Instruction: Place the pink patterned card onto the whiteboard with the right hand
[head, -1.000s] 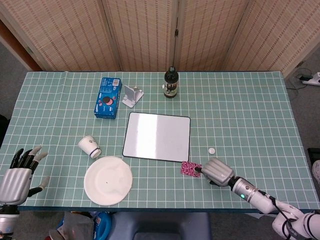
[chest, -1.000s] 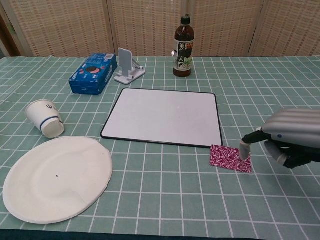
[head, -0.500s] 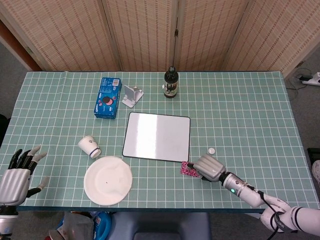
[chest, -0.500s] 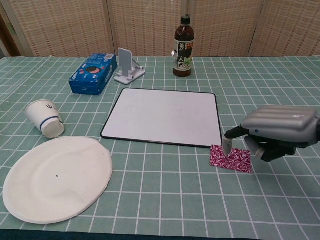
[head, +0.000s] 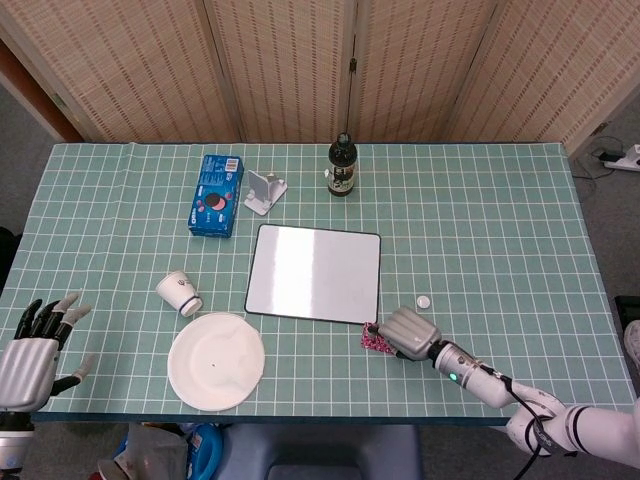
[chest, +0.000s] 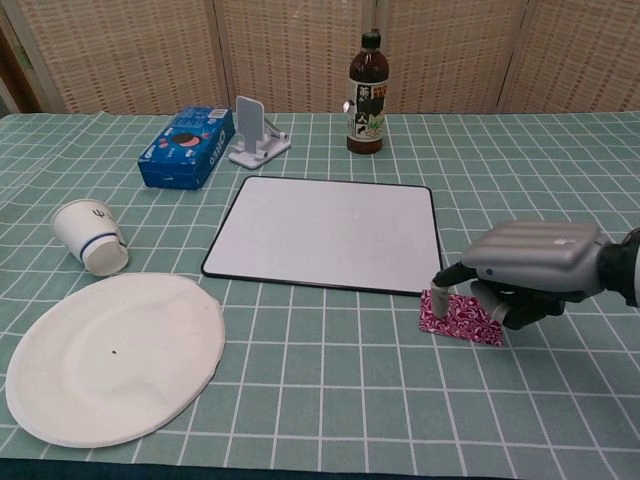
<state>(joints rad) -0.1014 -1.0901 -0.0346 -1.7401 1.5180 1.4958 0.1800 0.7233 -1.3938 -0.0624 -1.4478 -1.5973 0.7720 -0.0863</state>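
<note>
The pink patterned card (chest: 459, 318) (head: 373, 341) lies flat on the green checked cloth, just off the near right corner of the whiteboard (chest: 330, 233) (head: 315, 272). My right hand (chest: 527, 268) (head: 407, 332) hovers low over the card's right part, fingers curled down, with one fingertip (chest: 440, 300) touching the card's far left edge. The card's far right corner is hidden under the hand. My left hand (head: 35, 352) hovers open at the table's near left corner, holding nothing.
A white paper plate (chest: 108, 353) and a tipped paper cup (chest: 90, 238) lie at the near left. A blue cookie box (chest: 187, 147), a white phone stand (chest: 256, 130) and a dark bottle (chest: 367, 94) stand behind the board. A small white cap (head: 424, 300) lies right of the board.
My right hand has slid left across the card, its fingertip moving from the card's right edge to its left edge. The card has barely shifted. The left hand stays put.
</note>
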